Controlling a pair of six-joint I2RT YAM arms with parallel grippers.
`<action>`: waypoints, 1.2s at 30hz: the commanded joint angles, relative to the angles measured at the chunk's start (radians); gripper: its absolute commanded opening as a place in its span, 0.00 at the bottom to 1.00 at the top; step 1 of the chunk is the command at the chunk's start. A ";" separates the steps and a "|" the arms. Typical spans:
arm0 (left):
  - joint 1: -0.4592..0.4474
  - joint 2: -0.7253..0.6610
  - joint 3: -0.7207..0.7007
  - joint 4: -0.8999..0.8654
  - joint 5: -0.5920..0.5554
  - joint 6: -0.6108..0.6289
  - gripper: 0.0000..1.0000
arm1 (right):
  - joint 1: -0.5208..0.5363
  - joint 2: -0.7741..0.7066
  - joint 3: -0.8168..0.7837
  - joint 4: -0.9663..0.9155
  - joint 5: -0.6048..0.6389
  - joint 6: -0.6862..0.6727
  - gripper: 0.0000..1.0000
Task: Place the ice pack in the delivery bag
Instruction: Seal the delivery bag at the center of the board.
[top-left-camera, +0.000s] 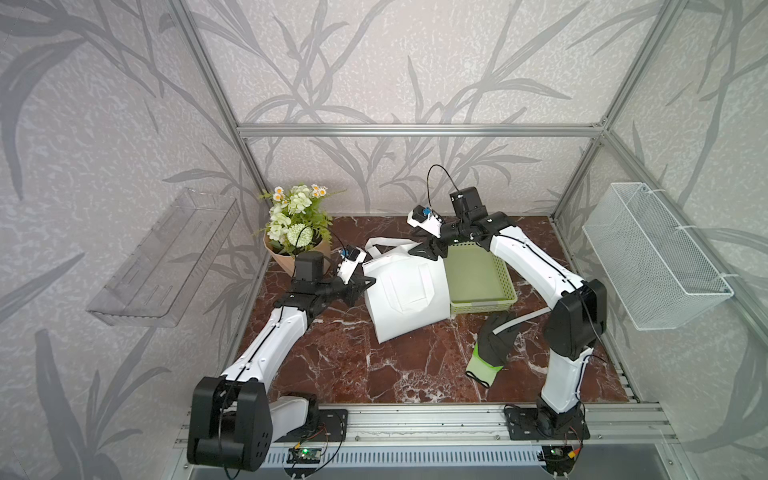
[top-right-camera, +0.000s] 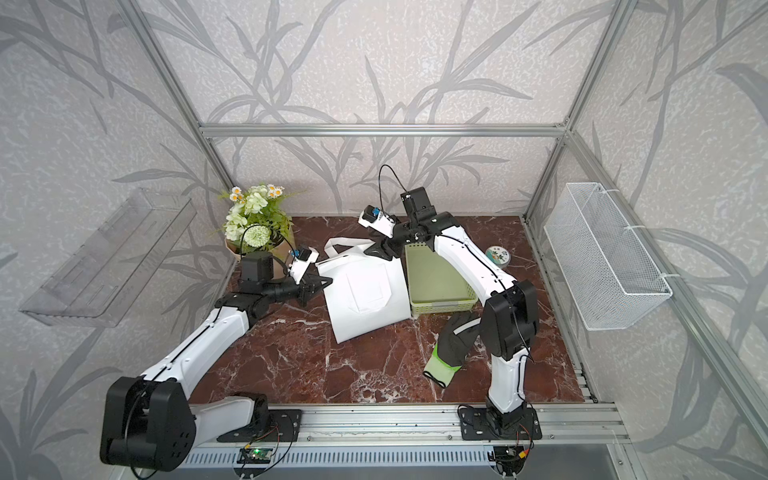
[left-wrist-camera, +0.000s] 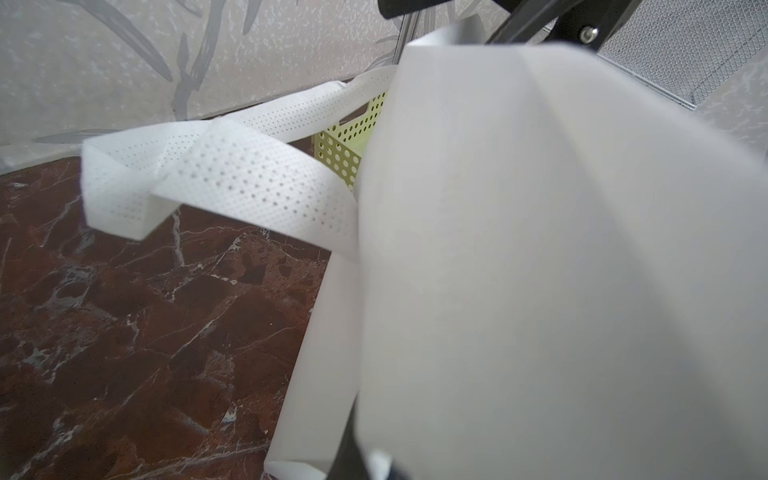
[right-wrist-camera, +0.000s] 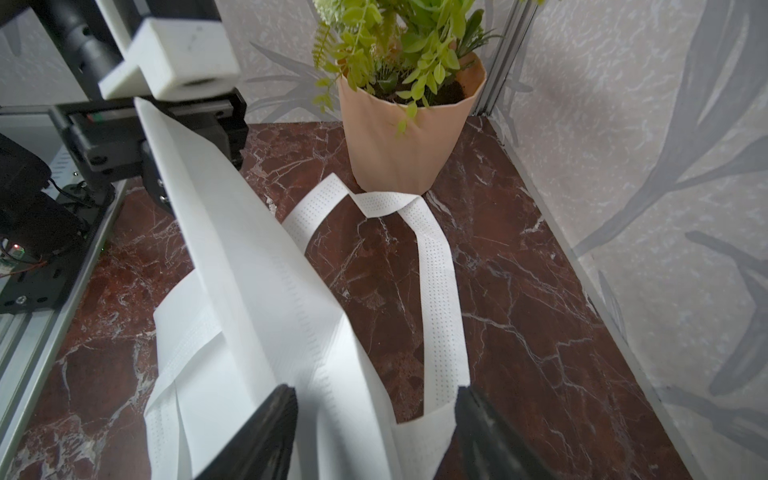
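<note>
Surface (top-left-camera: 365, 374), both top views: red marble; I see the delivery bag (top-left-camera: 405, 291) (top-right-camera: 365, 307) lying mid-surface, touching the green basket (top-left-camera: 478, 278).
Left fingers (top-left-camera: 357, 287), top view: pinched tight on the bag's edge.
Bag, left wrist: its white wall (left-wrist-camera: 540, 249) fills my feed.
Right fingers (right-wrist-camera: 266, 432), right wrist: apart, straddling the bag's rim.

White arm links (top-left-camera: 286, 332), black joints (top-left-camera: 228, 419), thin black cables (top-left-camera: 434, 166).
</note>
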 joint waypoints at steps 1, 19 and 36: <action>-0.004 0.002 0.048 0.038 0.003 0.023 0.00 | 0.008 0.044 0.042 -0.106 0.045 -0.055 0.63; 0.004 -0.021 0.051 0.022 -0.043 0.019 0.00 | 0.009 0.055 0.054 -0.216 0.087 -0.168 0.23; 0.067 -0.306 0.032 -0.217 -0.038 -0.135 0.78 | 0.004 0.009 -0.021 -0.150 0.107 -0.177 0.10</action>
